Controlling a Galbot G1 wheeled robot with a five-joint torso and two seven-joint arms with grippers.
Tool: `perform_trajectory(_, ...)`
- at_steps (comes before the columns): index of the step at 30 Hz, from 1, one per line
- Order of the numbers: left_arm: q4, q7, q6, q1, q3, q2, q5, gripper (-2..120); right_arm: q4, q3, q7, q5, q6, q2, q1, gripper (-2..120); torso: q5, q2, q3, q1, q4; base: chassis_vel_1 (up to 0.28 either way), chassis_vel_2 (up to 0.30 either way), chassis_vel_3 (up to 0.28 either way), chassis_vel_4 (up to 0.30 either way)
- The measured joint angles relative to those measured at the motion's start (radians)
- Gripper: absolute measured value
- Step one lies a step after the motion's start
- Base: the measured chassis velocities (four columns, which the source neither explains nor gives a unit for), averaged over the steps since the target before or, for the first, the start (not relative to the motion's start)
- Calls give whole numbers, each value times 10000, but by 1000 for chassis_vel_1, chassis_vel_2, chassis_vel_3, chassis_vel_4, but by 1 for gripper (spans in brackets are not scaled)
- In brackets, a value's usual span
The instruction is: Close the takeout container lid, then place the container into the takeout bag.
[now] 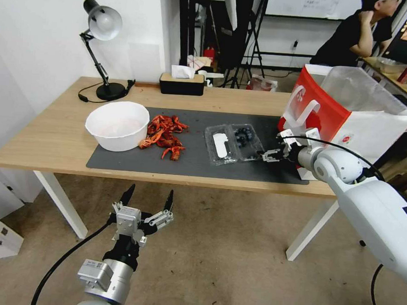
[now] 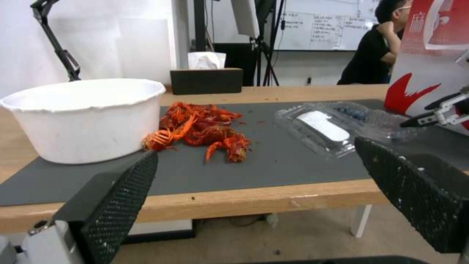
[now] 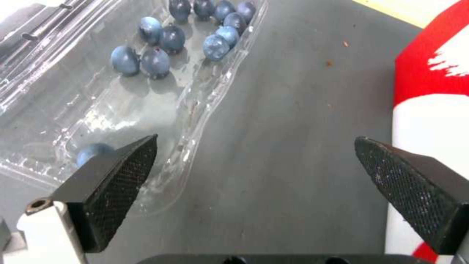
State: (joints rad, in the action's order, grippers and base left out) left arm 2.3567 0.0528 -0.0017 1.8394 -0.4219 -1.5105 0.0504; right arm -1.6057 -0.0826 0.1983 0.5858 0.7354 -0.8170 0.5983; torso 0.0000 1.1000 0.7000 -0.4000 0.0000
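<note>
The takeout container (image 1: 234,144) lies open and flat on the dark mat, with blueberries (image 3: 161,47) in the half nearer the bag. Its lid (image 1: 220,145), clear with a white oblong label, is folded out on the side toward the bowl. The red-and-white takeout bag (image 1: 348,111) stands upright at the table's right end. My right gripper (image 1: 270,146) is open, low over the mat between container and bag. In the right wrist view one finger overlaps the berry half's rim (image 3: 195,121) and the other is near the bag (image 3: 430,110). My left gripper (image 1: 151,191) hangs open in front of the table's front edge.
A white bowl (image 1: 118,124) and a pile of red crayfish shells (image 1: 165,134) sit left of the container. A desk lamp (image 1: 103,26) and a tissue box (image 1: 181,82) stand at the table's far edge. The mat (image 1: 189,165) ends near the table's front edge.
</note>
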Motion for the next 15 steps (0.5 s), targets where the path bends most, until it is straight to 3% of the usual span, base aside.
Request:
perform_trajectory(9, 54, 11, -91, 85, 34, -126, -61, 100, -471, -639, -213, 352, 2, -18, 205, 100, 1, 0, 0, 0, -2, 0, 0, 0, 0)
perform_trajectory(13, 62, 15, -111, 92, -12, -142, -61, 100, -1003, -1331, -584, 946, -7, -172, 327, 100, -2, 0, 0, 0, 1, 0, 0, 0, 0)
perform_trajectory(15, 79, 18, -116, 94, -92, -143, -53, 100, -1697, -2169, -1103, 1727, -90, -367, 659, 100, -1, 0, 0, 0, 3, 0, 0, 0, 0)
